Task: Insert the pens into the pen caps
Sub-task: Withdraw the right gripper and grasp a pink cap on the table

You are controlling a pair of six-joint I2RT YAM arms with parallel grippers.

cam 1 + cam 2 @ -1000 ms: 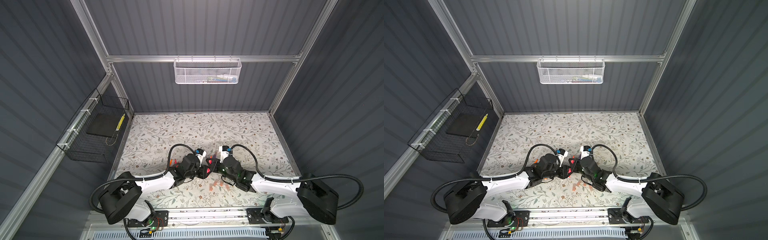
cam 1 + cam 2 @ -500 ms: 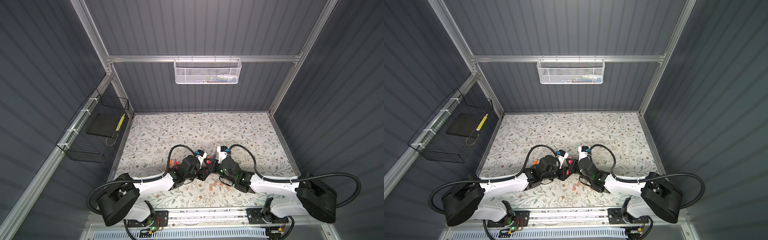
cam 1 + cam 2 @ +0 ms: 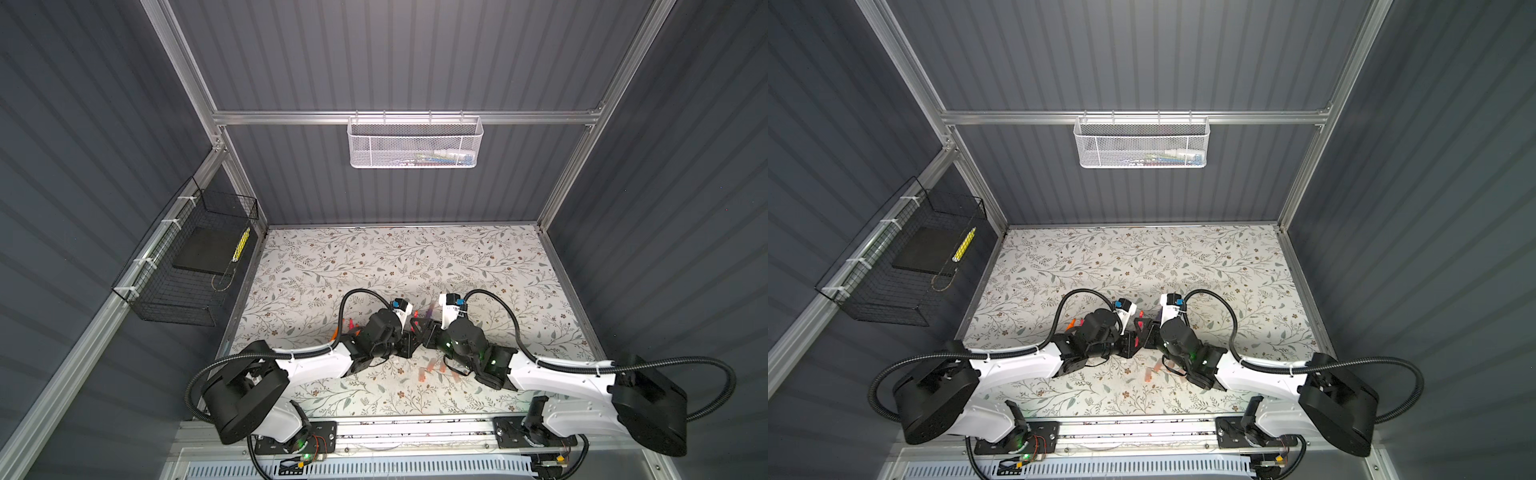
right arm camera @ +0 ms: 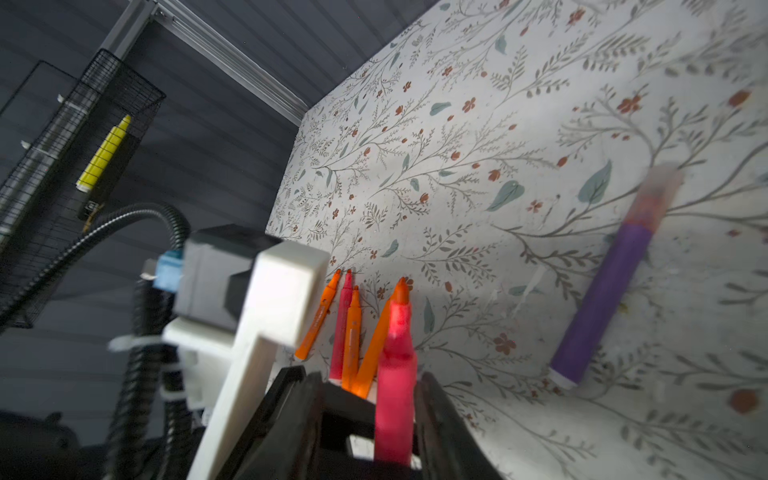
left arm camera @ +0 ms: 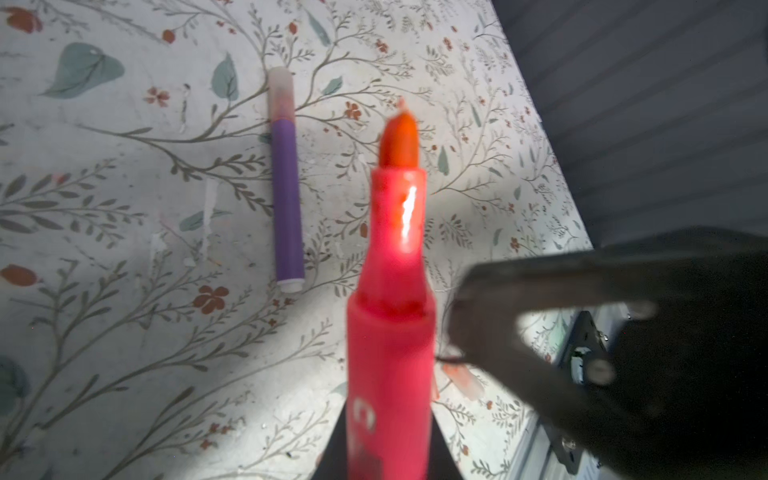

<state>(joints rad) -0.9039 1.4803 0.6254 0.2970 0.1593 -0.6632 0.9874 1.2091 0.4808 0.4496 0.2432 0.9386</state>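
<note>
Left claw [image 3: 406, 345]: clamped on the barrel of a slim pink-red plastic marker pen [image 5: 390, 332]. Its orange tapered tip is bare and points out past the claw's end.

Right claw [image 4: 369, 386]: close against the left one. We see its jaws parted either side of that same pen, with a clear gap on one side (this view is blurred).

Ahead of the left claw, a purple marker pen [image 5: 286, 199] lies on the floral table sheet [image 5: 124, 332], wearing a pale translucent cap [image 5: 280, 93].

Beyond the right claw's tips lie four uncapped pens [image 4: 353, 332], three orange and one pink-red.

Loose pinkish translucent caps [image 3: 432, 366] lie on the near side of the right claw.
</note>
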